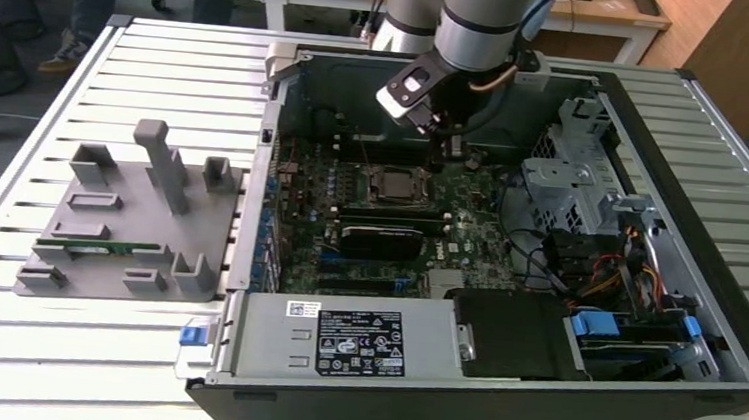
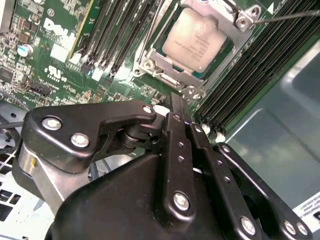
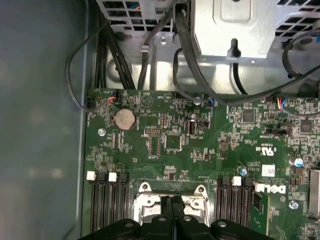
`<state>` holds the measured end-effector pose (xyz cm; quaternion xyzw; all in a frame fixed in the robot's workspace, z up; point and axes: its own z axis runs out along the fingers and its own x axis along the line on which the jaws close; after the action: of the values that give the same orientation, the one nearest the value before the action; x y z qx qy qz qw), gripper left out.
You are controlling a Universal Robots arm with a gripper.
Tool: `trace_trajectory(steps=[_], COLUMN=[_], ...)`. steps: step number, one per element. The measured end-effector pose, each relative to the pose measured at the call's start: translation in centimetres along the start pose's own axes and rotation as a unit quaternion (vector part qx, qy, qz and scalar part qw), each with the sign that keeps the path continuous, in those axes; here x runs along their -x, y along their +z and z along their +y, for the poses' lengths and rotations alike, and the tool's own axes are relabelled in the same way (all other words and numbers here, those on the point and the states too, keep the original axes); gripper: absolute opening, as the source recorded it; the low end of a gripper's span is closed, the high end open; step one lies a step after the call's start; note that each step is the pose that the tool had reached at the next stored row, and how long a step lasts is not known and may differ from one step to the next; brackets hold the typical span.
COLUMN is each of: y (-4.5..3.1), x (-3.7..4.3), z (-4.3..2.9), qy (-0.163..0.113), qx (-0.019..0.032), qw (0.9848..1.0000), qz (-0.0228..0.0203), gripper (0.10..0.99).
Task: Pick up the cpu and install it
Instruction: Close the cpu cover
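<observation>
The cpu (image 2: 192,40), a silvery-grey square chip, lies flat in its socket on the green motherboard (image 2: 55,55), with the metal socket frame (image 2: 165,70) around its edges. My gripper (image 2: 176,100) hovers just above the socket's edge, its two black fingers pressed together and holding nothing. In the first wrist view the fingertips (image 3: 171,201) meet over the socket frame (image 3: 145,200). The exterior view has the gripper (image 1: 455,152) inside the open computer case (image 1: 686,325), just behind the socket (image 1: 397,183).
Black memory slots (image 2: 125,35) flank the socket on both sides. Cables (image 3: 125,60) and a metal drive cage (image 1: 578,176) crowd the case wall. A grey fixture (image 1: 133,221) holding a green memory stick (image 1: 98,245) stands on the slatted table at the exterior view's left.
</observation>
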<state>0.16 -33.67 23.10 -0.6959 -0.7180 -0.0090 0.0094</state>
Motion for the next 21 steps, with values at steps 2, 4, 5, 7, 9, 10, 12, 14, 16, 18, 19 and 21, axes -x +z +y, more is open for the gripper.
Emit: trace_trajectory(steps=[2,4,5,7,9,10,12,14,16,18,19,21], y=[0.12,0.24,0.30,0.40,0.46,0.46,0.48,0.48,0.49,0.49,0.50,0.51], x=[-0.01,-0.01,-0.02,-0.02,-0.03,-0.03,-0.05,-0.05,-0.06,-0.06,-0.07,-0.08], z=[-0.34,-0.68,-0.84,-1.17,-1.50,-1.64,-1.87,-1.97,-2.08,-2.37,-2.60,-3.08], qy=[0.000,0.000,0.000,0.000,0.000,0.000,0.000,0.000,0.000,0.000,0.000,0.000], qx=[0.0000,0.0000,0.0000,0.0000,0.0000,-0.0001,0.0000,0.0000,0.0000,0.0001,0.0001,0.0000], qw=[1.0000,1.0000,1.0000,1.0000,1.0000,1.0000,1.0000,1.0000,1.0000,1.0000,1.0000,1.0000], qz=[0.0000,0.0000,0.0000,0.0000,-0.0001,-0.0001,-0.0001,0.0000,0.0000,0.0001,0.0001,0.0000], gripper=[0.114,0.114,0.114,0.114,0.114,0.114,0.114,0.114,0.114,0.114,0.114,0.114])
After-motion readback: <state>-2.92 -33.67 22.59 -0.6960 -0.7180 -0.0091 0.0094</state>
